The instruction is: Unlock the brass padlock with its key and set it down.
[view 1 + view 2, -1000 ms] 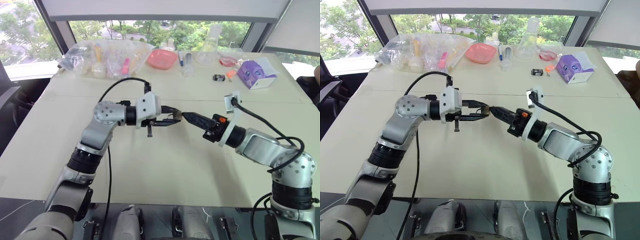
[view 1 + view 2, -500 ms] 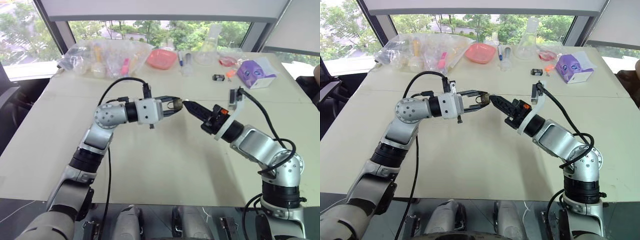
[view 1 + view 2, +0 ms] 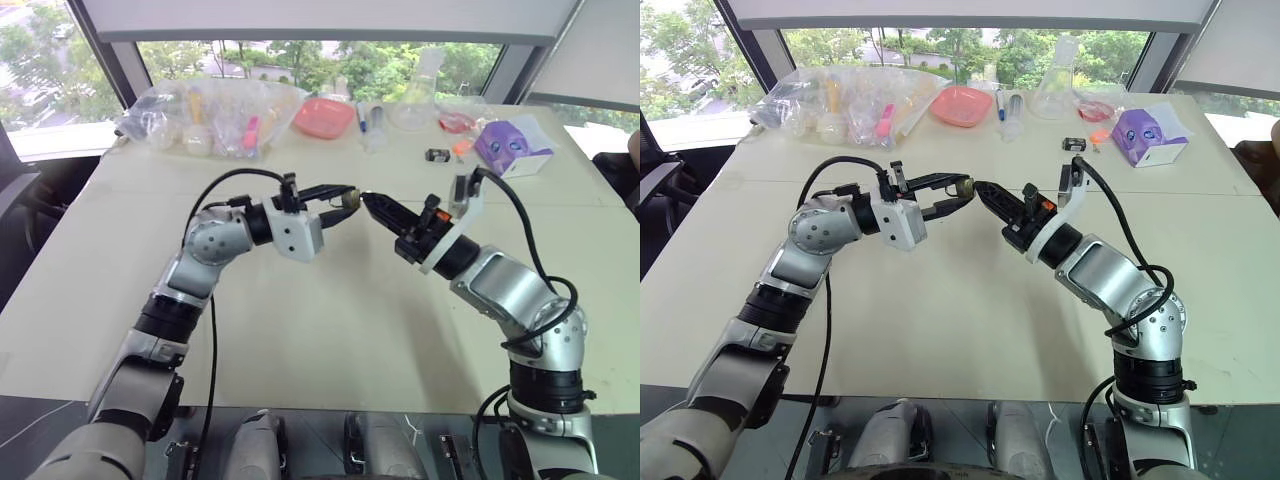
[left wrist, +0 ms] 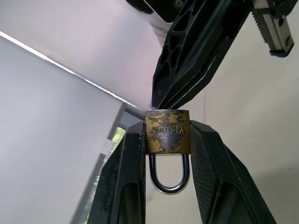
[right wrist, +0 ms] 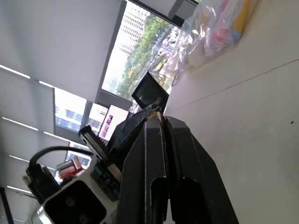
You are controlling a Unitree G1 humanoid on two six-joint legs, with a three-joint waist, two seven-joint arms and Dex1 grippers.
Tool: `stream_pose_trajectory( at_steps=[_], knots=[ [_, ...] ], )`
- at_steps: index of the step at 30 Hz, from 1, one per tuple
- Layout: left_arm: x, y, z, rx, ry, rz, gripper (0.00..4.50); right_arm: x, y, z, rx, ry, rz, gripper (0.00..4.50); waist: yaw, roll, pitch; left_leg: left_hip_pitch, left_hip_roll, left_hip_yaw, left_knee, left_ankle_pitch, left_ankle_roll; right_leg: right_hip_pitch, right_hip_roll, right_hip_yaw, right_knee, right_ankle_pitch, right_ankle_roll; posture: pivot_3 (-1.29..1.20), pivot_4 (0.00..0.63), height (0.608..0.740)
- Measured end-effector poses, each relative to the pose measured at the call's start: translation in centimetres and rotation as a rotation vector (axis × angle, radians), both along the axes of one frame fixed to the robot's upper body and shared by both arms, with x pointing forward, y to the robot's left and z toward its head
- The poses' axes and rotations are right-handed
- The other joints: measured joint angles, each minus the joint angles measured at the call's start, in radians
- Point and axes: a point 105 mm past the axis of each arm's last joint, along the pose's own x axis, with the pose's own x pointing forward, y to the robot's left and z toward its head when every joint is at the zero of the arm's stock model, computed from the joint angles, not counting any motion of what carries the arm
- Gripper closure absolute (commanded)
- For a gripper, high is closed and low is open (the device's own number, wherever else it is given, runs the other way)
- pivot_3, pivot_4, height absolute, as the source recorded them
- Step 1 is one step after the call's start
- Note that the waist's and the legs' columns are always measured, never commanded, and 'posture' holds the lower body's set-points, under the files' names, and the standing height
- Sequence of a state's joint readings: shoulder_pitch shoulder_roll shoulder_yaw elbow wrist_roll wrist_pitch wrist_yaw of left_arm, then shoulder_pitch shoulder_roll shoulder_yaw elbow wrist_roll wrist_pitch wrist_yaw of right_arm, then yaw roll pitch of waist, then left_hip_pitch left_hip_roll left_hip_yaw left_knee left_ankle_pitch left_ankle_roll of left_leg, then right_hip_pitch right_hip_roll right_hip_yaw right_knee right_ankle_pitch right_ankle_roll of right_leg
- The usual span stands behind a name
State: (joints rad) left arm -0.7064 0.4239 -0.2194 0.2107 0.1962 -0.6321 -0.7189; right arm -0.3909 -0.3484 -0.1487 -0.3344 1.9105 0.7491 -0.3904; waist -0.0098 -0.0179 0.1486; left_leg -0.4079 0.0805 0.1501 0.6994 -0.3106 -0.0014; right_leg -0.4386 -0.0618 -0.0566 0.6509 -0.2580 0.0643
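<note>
Left gripper point(image 4: 167, 140) pinches padlock point(image 4: 167, 132), shackle seated; right gripper point(image 3: 368, 200), fingers pressed together, at keyway; unlocking and set-down remain.

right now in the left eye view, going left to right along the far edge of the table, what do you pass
clear plastic bag of small items → shallow pink plastic dish → clear glass flask → small black-and-white box → purple and white box

The brass padlock point(image 4: 167, 131) sits between the left gripper's point(image 3: 345, 200) fingertips above the table point(image 3: 330, 330); the right gripper point(image 3: 372, 201) meets it just to its right
</note>
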Motion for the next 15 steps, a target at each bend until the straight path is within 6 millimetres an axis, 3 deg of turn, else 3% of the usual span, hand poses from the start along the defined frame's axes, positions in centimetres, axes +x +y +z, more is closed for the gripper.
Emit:
stream_pose_trajectory(
  at_steps=[12,15],
  knots=[
    [0.43,0.53,0.02,0.004,-0.158,0.044,3.80,0.60,0.59,-0.07,0.093,0.084,0.001,4.43,-0.001,0.000,0.000,0.000,0.001,0.004,0.000,0.000,0.000,-0.001,0.000,0.000,0.000,0.000,0.000,0.00,0.150,0.739],
    [0.56,0.50,-0.16,-0.003,-0.129,0.042,3.80,0.72,0.45,-0.15,0.070,0.082,-0.005,4.43,0.001,0.000,0.000,0.000,0.001,0.005,0.000,0.001,-0.001,-0.001,0.000,0.000,0.000,0.000,0.000,0.00,0.150,0.739]
  ],
)
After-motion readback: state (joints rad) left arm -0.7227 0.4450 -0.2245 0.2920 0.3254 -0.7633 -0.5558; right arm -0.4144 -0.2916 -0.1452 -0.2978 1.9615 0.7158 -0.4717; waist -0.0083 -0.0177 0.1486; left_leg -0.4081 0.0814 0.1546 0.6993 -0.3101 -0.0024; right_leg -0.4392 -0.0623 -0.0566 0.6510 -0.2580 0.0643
